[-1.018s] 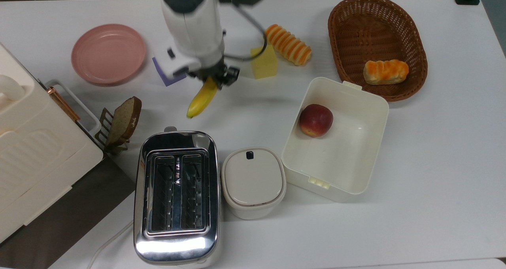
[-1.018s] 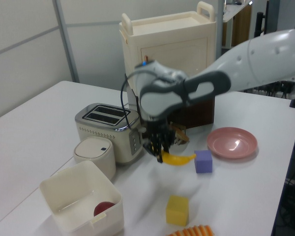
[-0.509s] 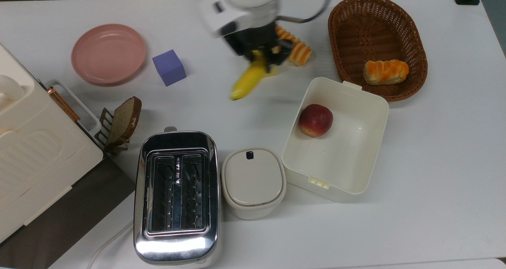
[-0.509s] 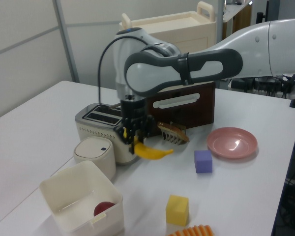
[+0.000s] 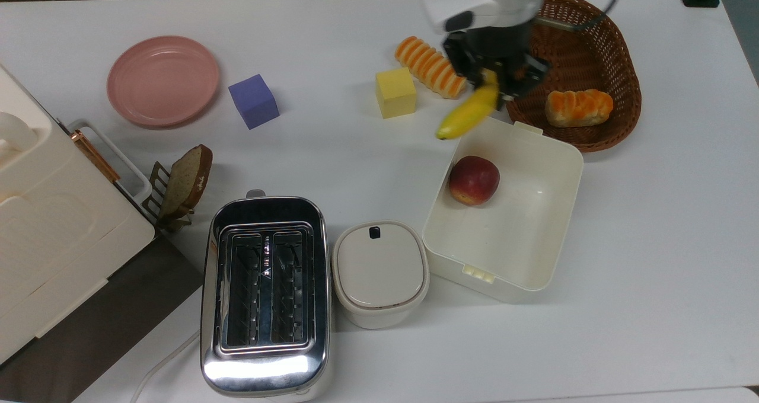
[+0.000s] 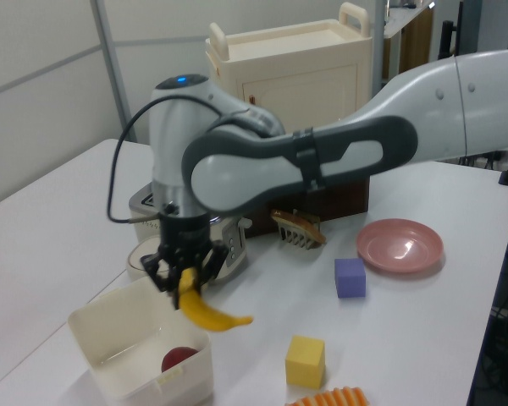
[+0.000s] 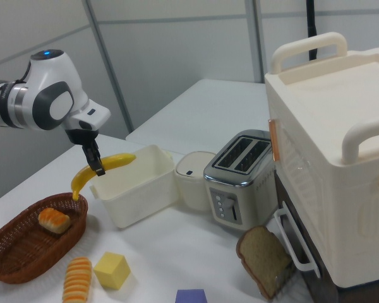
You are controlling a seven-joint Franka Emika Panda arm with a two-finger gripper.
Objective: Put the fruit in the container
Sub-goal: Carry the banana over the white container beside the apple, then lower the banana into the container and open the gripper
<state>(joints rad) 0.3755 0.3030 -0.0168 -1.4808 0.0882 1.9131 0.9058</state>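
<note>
The white bench (image 5: pixel 652 243) holds everything. At the top view's left edge stands a big cream cabinet (image 5: pixel 53 237) with handles (it looks very tall in the right view). Next to it, low in the top view, sits a shiny toaster (image 5: pixel 265 296) with two slots.

The robot arm (image 6: pixel 322 152) reaches in, white and grey, and it is up in the air. The box (image 5: pixel 504 207) is cream-white and deep, and it sits just right of the small lidded pot (image 5: pixel 380 272) in the top view. A red apple (image 5: pixel 474 180) lies inside the box, close to one wall. The brown basket (image 5: pixel 569 59) sits past the box, at the top view's upper right, and one orange roll (image 5: pixel 579 107) lies in it.

The pink plate (image 5: pixel 163 80) is far off on the top view's left. A slice of bread (image 5: pixel 188 178) leans in a little rack beside the cabinet.

The gripper (image 5: pixel 497 80) is closed on the middle of the banana (image 5: pixel 466 116) and holds it in the air. The banana hangs slanting down, over the edge of the box and the bench next to it. It touches nothing else.

A second roll (image 5: pixel 430 67) lies on the bench near the gripper. A yellow block (image 5: pixel 395 92) sits just beside that roll. A purple block (image 5: pixel 254 101) sits between the yellow block and the plate.
</note>
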